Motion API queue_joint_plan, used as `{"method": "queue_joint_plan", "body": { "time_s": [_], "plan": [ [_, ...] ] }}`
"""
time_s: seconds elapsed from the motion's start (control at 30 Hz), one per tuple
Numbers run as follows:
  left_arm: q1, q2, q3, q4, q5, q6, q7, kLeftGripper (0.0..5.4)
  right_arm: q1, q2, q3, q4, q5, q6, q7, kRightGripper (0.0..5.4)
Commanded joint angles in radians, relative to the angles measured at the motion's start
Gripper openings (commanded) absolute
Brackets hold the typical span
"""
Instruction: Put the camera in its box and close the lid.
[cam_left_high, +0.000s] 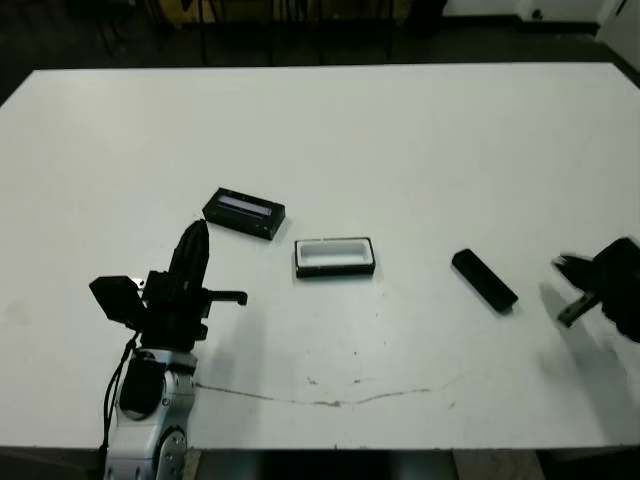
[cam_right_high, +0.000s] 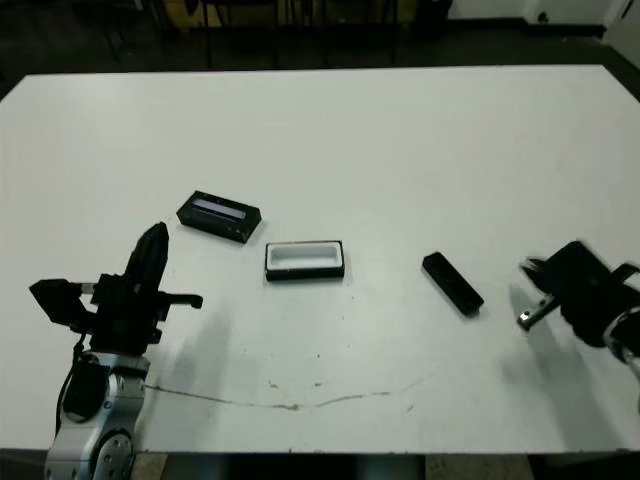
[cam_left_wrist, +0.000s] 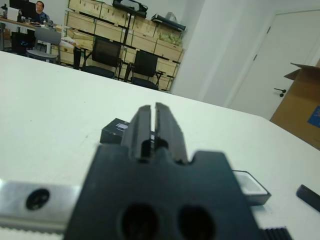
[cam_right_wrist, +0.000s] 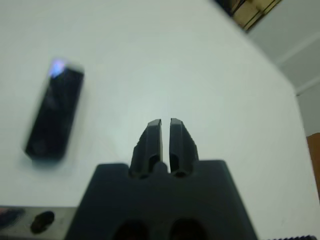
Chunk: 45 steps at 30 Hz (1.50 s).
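Camera flat on desk, right of open box, long axis diagonal. Nearer right gripper, lying just toward centre from it; fingers pressed nearly together, empty. Left gripper near lid, fingers likewise closed.

A white table fills most of the head views, with a thin dark scratch curving across its near part. Beyond its far edge, the left wrist view shows black office chairs, stacked wooden crates along the wall, a seated person at a desk, a white door and a cardboard box
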Motion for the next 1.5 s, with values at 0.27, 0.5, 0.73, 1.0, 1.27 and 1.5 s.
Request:
{"method": "queue_joint_plan", "body": {
  "time_s": [0.27, 0.5, 0.73, 1.0, 1.27, 1.5],
  "plan": [
    [0.015, 0.005, -0.001, 0.007, 0.003, 0.015, 0.009, 0.01, 0.040, 0.110, -0.092, -0.221, 0.230, 0.228, -0.064, 0.00],
    [0.016, 0.007, 0.001, 0.009, -0.008, 0.013, 0.001, 0.00, 0.054, 0.121, -0.055, -0.306, 0.252, 0.331, -0.120, 0.58],
    [0.018, 0.010, -0.001, 0.008, 0.002, 0.014, 0.003, 0.00, 0.045, 0.030, 0.004, -0.331, 0.250, 0.406, -0.057, 1.78],
    [0.019, 0.007, -0.002, 0.009, -0.002, 0.018, 0.004, 0.00, 0.043, 0.012, 0.057, -0.326, 0.205, 0.390, -0.055, 3.16],
    [0.016, 0.010, -0.003, 0.025, 0.013, -0.004, -0.002, 0.00, 0.056, 0.028, 0.106, -0.309, 0.143, 0.353, -0.071, 4.56],
    [0.015, 0.007, -0.004, 0.034, 0.017, -0.017, -0.004, 0.00, 0.066, 0.052, 0.141, -0.277, 0.116, 0.340, -0.084, 5.39]
  ]
}}
